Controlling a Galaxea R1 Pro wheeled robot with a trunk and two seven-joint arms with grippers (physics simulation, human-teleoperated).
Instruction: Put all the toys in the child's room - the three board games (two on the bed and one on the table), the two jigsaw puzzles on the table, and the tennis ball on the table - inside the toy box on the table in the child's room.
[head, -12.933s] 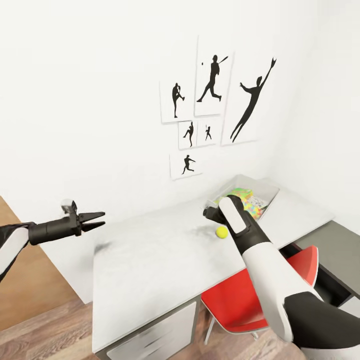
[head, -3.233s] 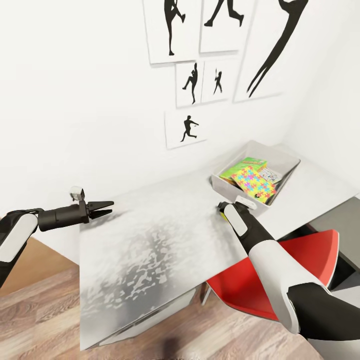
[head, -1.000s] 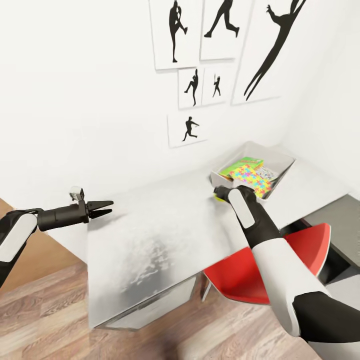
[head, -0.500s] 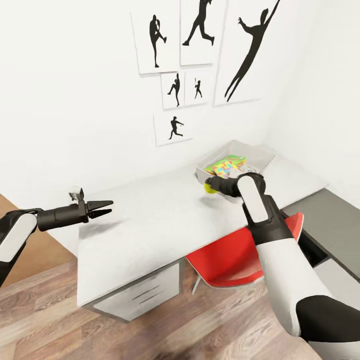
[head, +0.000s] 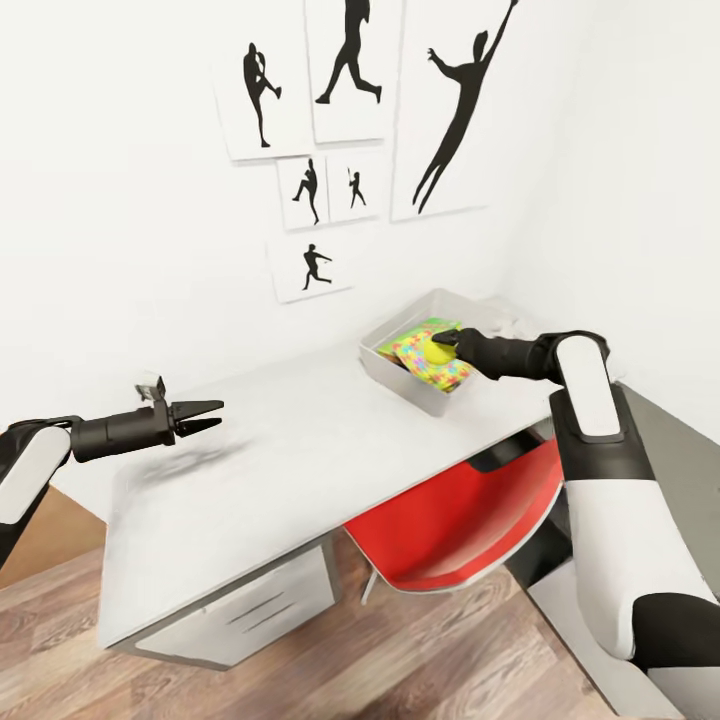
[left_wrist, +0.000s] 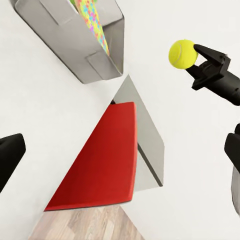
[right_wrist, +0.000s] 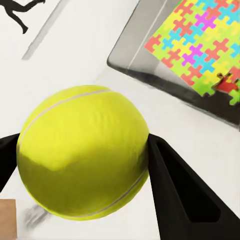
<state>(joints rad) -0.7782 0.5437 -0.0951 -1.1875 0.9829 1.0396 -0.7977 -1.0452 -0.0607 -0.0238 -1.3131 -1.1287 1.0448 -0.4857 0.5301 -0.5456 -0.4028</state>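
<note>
My right gripper (head: 440, 347) is shut on the yellow-green tennis ball (head: 437, 349) and holds it in the air just over the toy box (head: 395, 372). This light grey bin stands at the far right of the table (head: 260, 470), near the wall corner. Inside it a multicoloured jigsaw puzzle (head: 440, 368) lies on top, with a green printed edge (head: 428, 326) behind it. The right wrist view has the tennis ball (right_wrist: 82, 152) pinched between both black fingers (right_wrist: 180, 195), with the jigsaw puzzle (right_wrist: 200, 45) beyond. My left gripper (head: 203, 416) hovers open over the table's left end.
A red chair (head: 450, 520) is tucked under the table below the toy box. A lower dark grey desk section (head: 685, 450) runs off to the right. White drawer fronts (head: 250, 610) face the wood-plank floor (head: 420, 670). Baseball silhouette pictures (head: 345, 100) hang on the wall.
The camera has swung, shifting the whole scene left. My right arm has carried the tennis ball from beside the toy box's front rim to above its inside. The left arm has stayed put.
</note>
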